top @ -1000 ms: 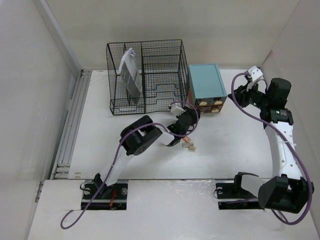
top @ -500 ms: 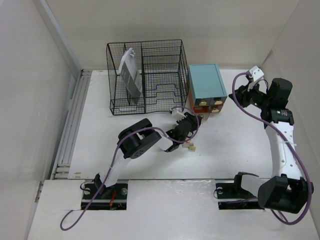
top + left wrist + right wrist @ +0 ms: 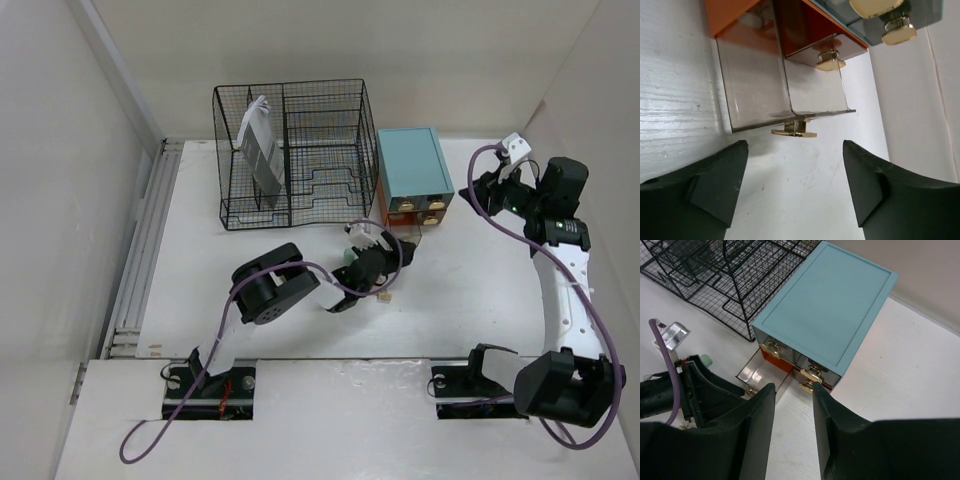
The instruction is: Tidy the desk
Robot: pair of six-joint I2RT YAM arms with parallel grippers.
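Since the earlier frame the left arm has drawn back toward its base, and the orange-and-clear plastic drawer [image 3: 755, 75] now stands pulled out of the small teal drawer box [image 3: 412, 165]. The large flat white matte tabletop [image 3: 470, 300] lies under every item. The black wire-mesh organizer [image 3: 300, 150] stands at rear left. The left arm is folded low. The left pincer [image 3: 794, 146] is spread wide and empty, with the drawer's brass handle [image 3: 794, 132] just beyond its tips. The small tan pieces [image 3: 382, 294] beside it are too small to identify. The right arm reaches far back on the right. The right pincer [image 3: 790, 390] is narrowly parted, holds nothing and points at the box front.
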